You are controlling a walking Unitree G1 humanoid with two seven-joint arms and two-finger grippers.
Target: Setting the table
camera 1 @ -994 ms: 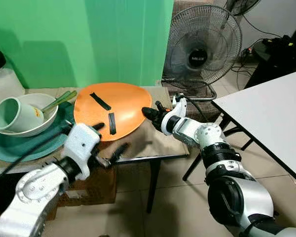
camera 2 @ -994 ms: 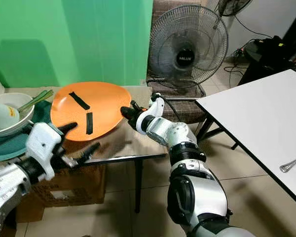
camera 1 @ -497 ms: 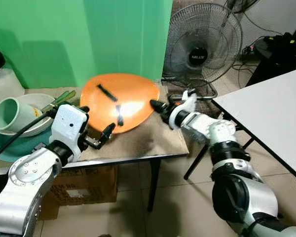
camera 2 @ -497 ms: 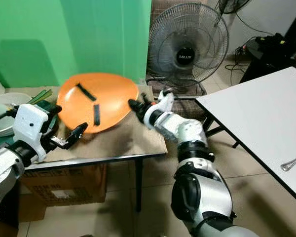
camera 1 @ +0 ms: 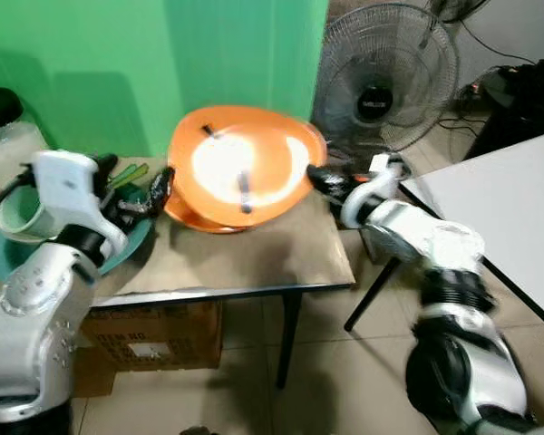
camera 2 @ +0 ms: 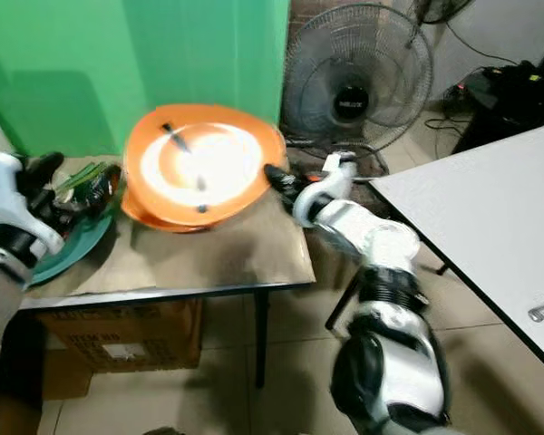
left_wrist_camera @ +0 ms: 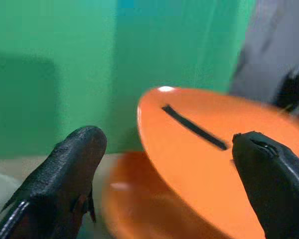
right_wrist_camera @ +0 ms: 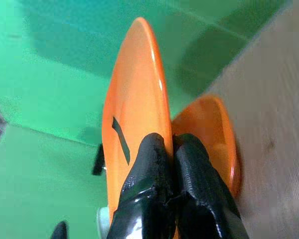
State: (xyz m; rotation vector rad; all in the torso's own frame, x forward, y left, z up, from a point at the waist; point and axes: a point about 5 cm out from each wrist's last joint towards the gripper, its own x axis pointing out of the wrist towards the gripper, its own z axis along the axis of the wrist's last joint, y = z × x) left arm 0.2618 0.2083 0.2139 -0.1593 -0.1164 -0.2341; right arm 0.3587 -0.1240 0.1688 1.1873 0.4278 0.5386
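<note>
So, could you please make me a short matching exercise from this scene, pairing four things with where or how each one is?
Things:
1. Top plate
2. Second plate
3. Left hand
4. Fan

States:
a. open, beside the plates
b. on a chair beside the table
c. tilted up, pinched at its rim by the right hand
d. lying on the table

Pairs: 1-c, 2-d, 3-a, 4-b
</note>
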